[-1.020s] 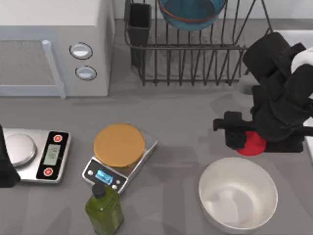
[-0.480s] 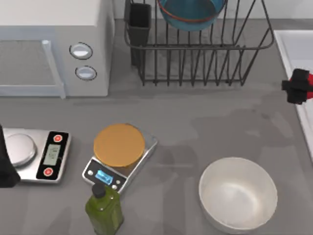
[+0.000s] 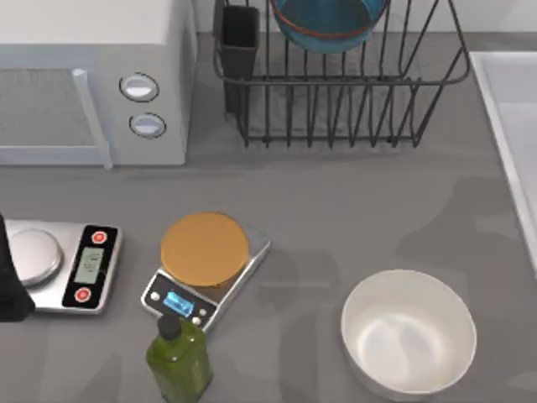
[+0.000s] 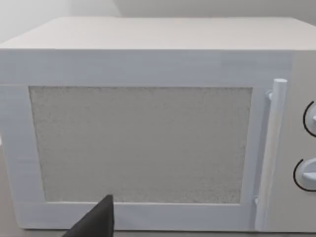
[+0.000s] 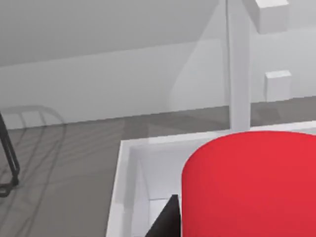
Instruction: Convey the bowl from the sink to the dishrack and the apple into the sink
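Apple (image 5: 249, 182) held close before the right wrist camera above the sink (image 5: 123, 187); gripper closure cannot be told. Released early, it could strike the rim and roll onto the worktop (image 3: 336, 210).

bowl (image 3: 329, 23): teal-blue, thin orange-red line around the rim
dishrack (image 3: 352, 101): black wire, black cutlery cup
apple (image 5: 252, 182): plain bright red
sink (image 5: 129, 187): pale grey-white, lighter rim
white bowl (image 3: 409, 332): pale white
microwave (image 4: 148, 123): white, speckled grey door panel
bottle (image 3: 178, 359): olive green, black cap
scale disc (image 3: 205, 248): tan-orange
table (image 3: 336, 201): mottled dark grey
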Tool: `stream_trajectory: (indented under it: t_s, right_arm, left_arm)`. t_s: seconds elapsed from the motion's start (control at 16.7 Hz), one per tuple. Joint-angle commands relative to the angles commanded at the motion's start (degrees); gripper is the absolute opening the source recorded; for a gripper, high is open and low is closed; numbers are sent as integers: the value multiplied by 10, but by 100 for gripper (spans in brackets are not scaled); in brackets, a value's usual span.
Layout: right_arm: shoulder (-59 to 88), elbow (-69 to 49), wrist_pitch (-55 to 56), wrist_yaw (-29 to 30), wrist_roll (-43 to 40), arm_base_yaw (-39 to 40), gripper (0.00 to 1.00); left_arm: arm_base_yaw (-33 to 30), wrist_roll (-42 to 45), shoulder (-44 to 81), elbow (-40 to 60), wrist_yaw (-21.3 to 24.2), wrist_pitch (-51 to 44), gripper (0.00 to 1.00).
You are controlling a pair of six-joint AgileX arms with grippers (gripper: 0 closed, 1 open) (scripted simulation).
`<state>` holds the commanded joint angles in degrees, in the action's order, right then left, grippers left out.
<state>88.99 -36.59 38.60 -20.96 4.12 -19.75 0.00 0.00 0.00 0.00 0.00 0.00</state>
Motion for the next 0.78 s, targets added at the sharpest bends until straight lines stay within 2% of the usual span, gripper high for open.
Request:
stream_trajectory:
  t_s: [0.36, 0.78]
  right_arm:
    - [-30, 23, 123, -70, -29, -95, 0]
    - [-32, 22, 132, -77, -29, -102, 0]
  left_arm:
    - [0, 0, 0, 0, 0, 0, 100]
    - [0, 0, 0, 0, 0, 0, 100]
